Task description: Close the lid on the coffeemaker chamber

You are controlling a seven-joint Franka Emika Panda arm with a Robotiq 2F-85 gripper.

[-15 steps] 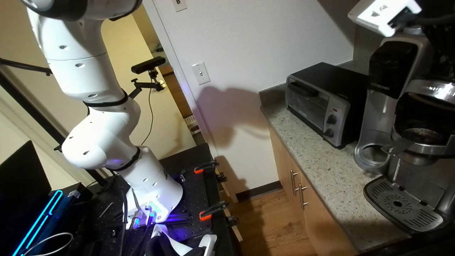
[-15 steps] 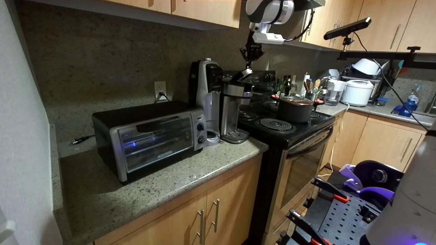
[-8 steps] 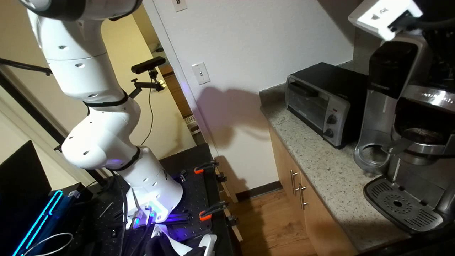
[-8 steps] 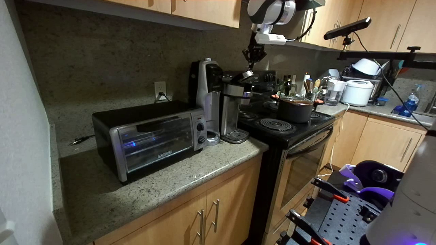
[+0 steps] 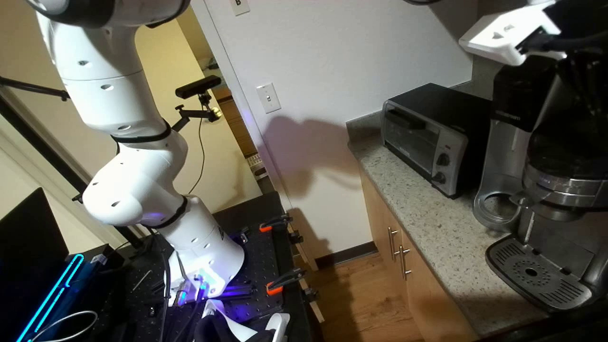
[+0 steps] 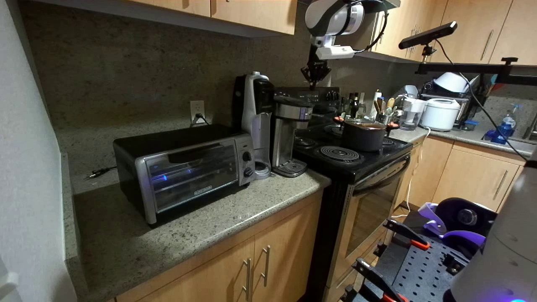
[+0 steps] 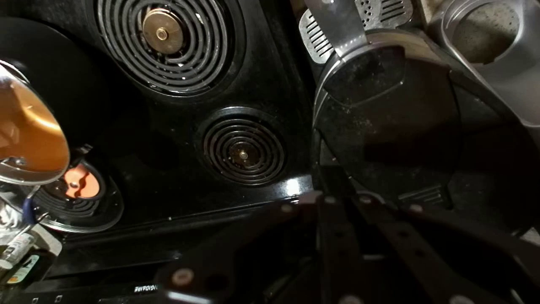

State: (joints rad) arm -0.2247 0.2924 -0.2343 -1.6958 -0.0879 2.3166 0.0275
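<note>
The lid [image 6: 291, 101] has just dropped flat on the chamber [image 6: 287, 111]; I judge it closed. My clenched, empty hand [image 6: 312, 87] hangs at the lid's two o'clock in an exterior view.

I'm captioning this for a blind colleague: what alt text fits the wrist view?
The dark lid appears flat atop the coffeemaker, right of centre, seen from above. Dark fingers, apparently closed together, jut from the bottom edge; coil burners lie left.
</note>
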